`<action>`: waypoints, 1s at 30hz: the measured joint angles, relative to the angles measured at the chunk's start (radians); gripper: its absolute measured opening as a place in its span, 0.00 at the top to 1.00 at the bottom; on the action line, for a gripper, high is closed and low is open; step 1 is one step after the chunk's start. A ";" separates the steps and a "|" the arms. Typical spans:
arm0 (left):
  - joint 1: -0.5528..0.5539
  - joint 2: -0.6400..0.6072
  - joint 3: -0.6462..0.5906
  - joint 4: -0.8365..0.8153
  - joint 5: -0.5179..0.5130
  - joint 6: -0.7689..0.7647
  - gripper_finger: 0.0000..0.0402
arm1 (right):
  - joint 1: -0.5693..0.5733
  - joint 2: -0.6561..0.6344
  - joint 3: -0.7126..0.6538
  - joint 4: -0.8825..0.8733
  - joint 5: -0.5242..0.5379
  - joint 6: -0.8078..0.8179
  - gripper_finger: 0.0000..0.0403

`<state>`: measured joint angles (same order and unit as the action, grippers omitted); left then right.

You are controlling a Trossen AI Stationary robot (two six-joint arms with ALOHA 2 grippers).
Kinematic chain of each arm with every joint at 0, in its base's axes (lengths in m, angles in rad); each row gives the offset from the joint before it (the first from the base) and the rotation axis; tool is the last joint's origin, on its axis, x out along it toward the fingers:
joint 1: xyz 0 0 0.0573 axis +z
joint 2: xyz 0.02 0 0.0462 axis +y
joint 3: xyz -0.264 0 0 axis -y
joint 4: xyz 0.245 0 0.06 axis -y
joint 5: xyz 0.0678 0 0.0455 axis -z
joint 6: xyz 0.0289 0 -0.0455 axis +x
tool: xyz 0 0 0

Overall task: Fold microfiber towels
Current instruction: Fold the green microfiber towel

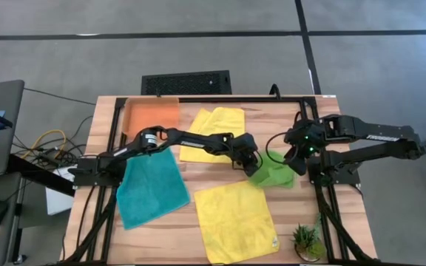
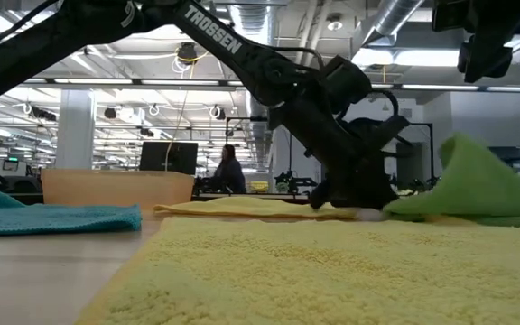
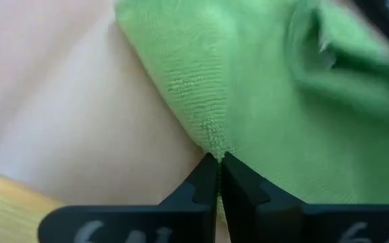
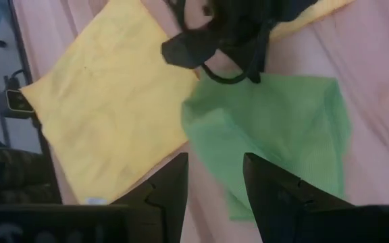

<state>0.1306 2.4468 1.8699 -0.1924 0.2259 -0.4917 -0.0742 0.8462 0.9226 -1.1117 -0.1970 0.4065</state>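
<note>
The lime green towel (image 1: 274, 176) lies rumpled on the table right of centre, one part standing up in a peak (image 2: 466, 153). My left gripper (image 1: 254, 168) reaches across from the left and is shut at the towel's left edge. My right gripper (image 4: 215, 181) hangs open above the towel's right side and touches nothing. A teal towel (image 1: 150, 188) and a yellow towel (image 1: 235, 219) lie flat toward the near edge. Another yellow towel (image 1: 213, 133), partly folded over, lies toward the far edge. My left gripper pinches the lime green towel's left edge (image 3: 211, 138) between its two fingertips (image 3: 204, 177). The fingers slant down from the table's left. Whether they hold one layer or several I cannot tell. The towel rests on the table beyond the fingers, with folds bunched up farther back.
An orange tray (image 1: 152, 114) stands at the far left corner. A small potted plant (image 1: 307, 240) sits at the near right corner. Black frame rails (image 1: 324, 199) run along the table's sides. Bare wood shows between the towels in the middle.
</note>
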 joint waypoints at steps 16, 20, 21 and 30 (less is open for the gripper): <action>0.045 -0.181 0.004 -0.278 -0.034 0.229 1.00 | 0.000 0.031 0.000 0.006 0.071 -0.084 0.59; 0.039 -0.186 0.014 -0.296 0.033 0.191 1.00 | 0.000 0.031 0.000 0.009 0.071 -0.093 0.59; 0.036 -0.193 0.016 -0.290 0.025 0.197 1.00 | 0.000 0.031 0.000 0.009 0.071 -0.093 0.59; 0.044 -0.269 0.020 -0.328 0.035 0.239 1.00 | 0.000 0.031 0.000 0.034 0.072 -0.140 0.59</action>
<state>0.1749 2.1780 1.8900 -0.5207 0.2606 -0.2527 -0.0746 0.8776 0.9222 -1.0777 -0.1254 0.2668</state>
